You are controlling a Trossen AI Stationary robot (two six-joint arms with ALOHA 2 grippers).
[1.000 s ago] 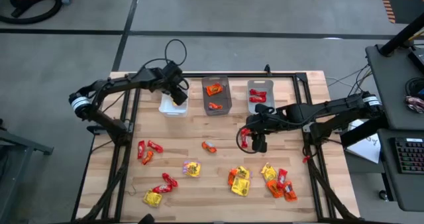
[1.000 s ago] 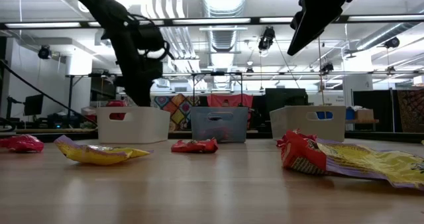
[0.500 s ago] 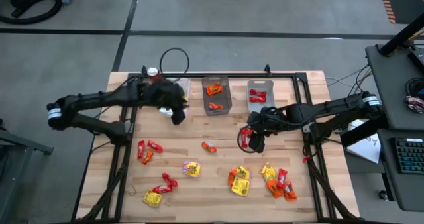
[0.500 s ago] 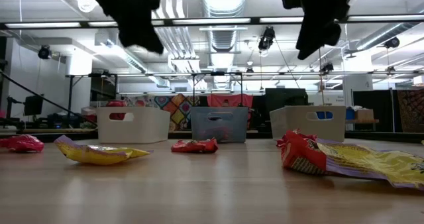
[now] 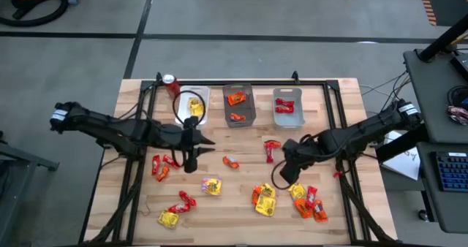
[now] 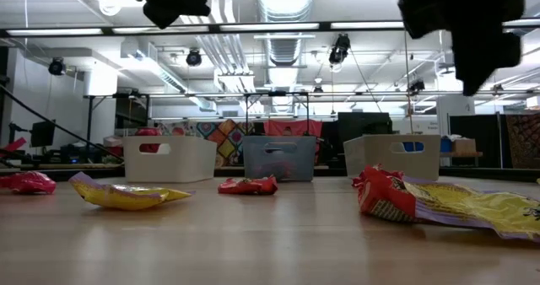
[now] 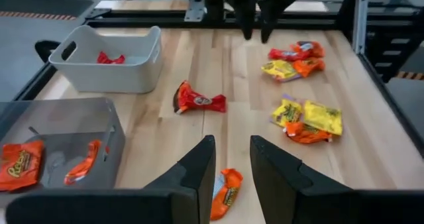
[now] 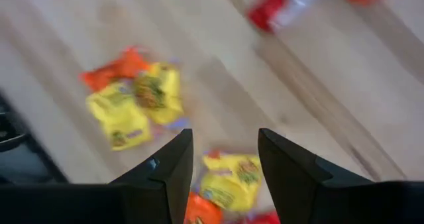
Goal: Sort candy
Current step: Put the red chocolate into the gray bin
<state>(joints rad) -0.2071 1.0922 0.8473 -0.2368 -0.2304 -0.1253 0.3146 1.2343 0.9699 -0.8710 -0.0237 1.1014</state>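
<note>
Both arms left the bins; the empty, part-open left gripper (image 5: 191, 161) and right gripper (image 5: 287, 172) now seek loose shiny wrapped candy (image 5: 231, 161).

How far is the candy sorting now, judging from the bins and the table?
Done: a yellow candy lies in the white bin, orange ones in the grey bin, red ones in the third bin. In hand: nothing; left gripper and right gripper hang empty over the table. Left: most packets, such as the red candy.
</note>
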